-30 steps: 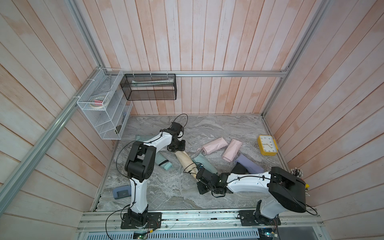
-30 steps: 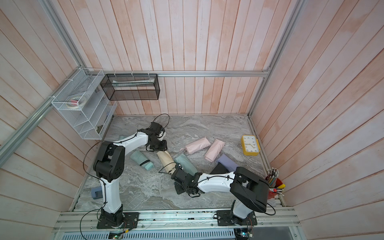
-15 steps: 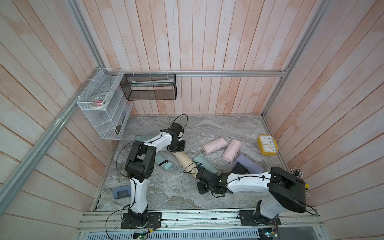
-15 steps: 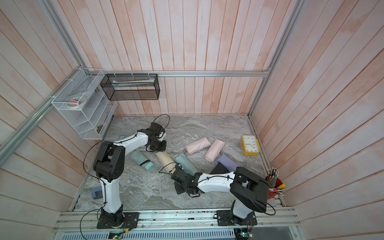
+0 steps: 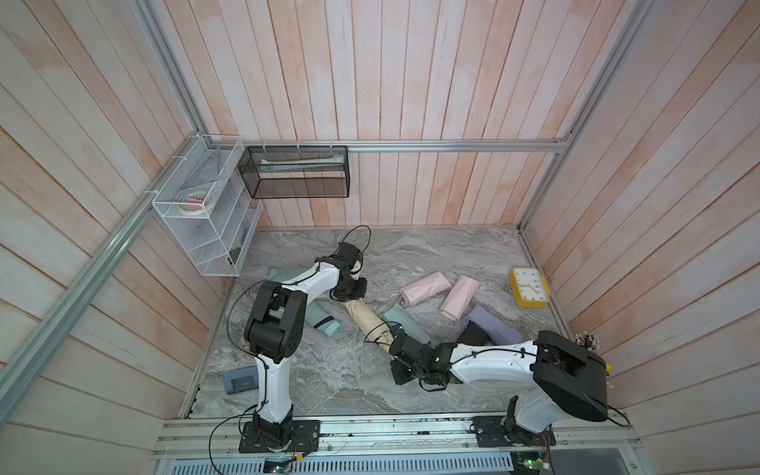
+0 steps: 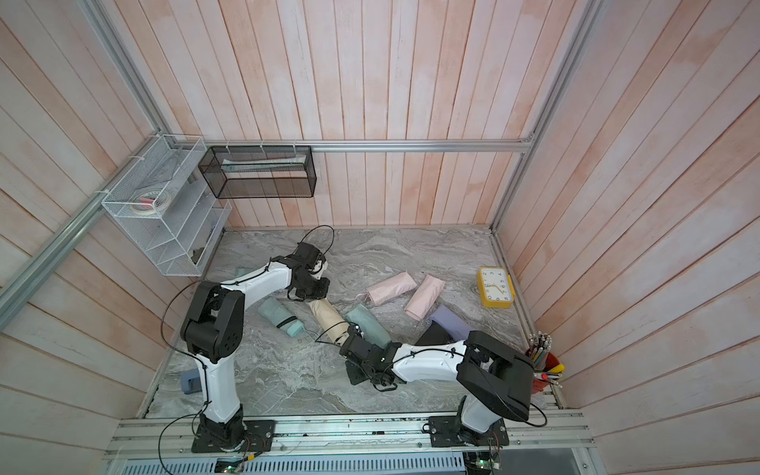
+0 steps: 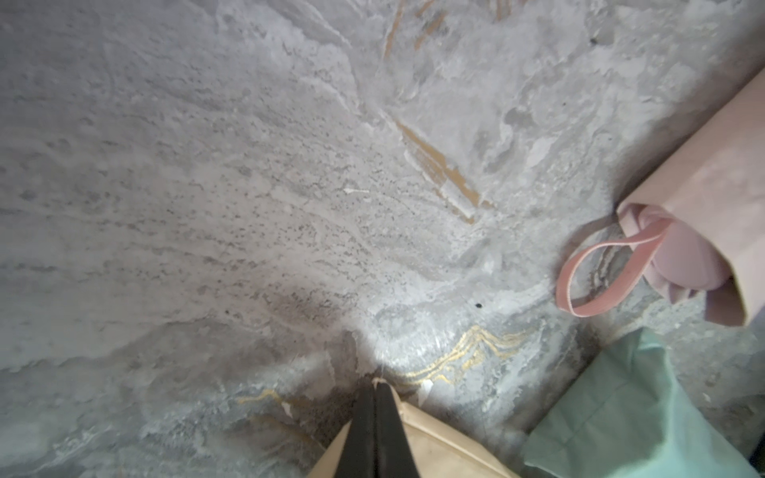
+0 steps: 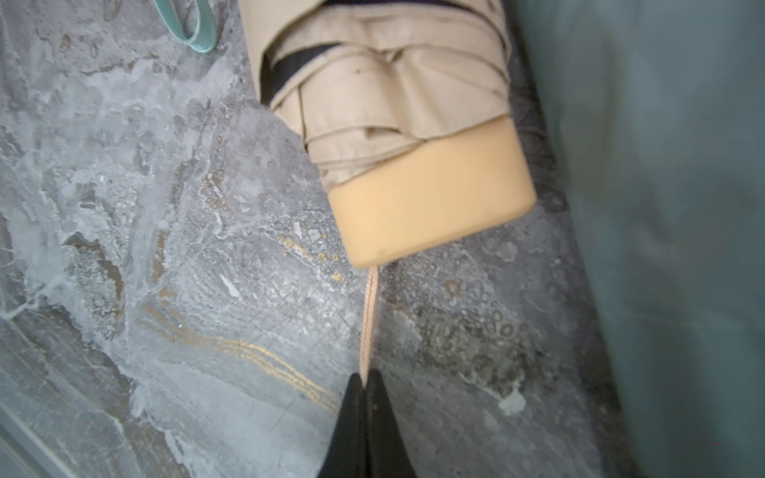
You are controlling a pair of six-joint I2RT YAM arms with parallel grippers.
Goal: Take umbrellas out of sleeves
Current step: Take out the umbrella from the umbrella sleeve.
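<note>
Grey marble tabletop (image 5: 329, 382) lies under both my arms. At left, my left gripper (image 7: 374, 387) is pressed together on the far end of the cream sleeve (image 5: 361, 314). From the sleeve's near mouth pokes the cream umbrella (image 8: 397, 103), its handle end bare. At right, my right gripper (image 8: 364, 378) pinches its wrist cord (image 8: 369, 323), pulled straight, just beside a mint sleeve (image 8: 662, 207).

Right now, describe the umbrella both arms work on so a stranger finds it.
On the grey marble table, look between the two arm tips. A beige umbrella lies slanted, partly in its beige sleeve, the left tool pinching the sleeve, the right tool its strap. Next to it lies a mint sleeve; no other umbrella is beige.
</note>
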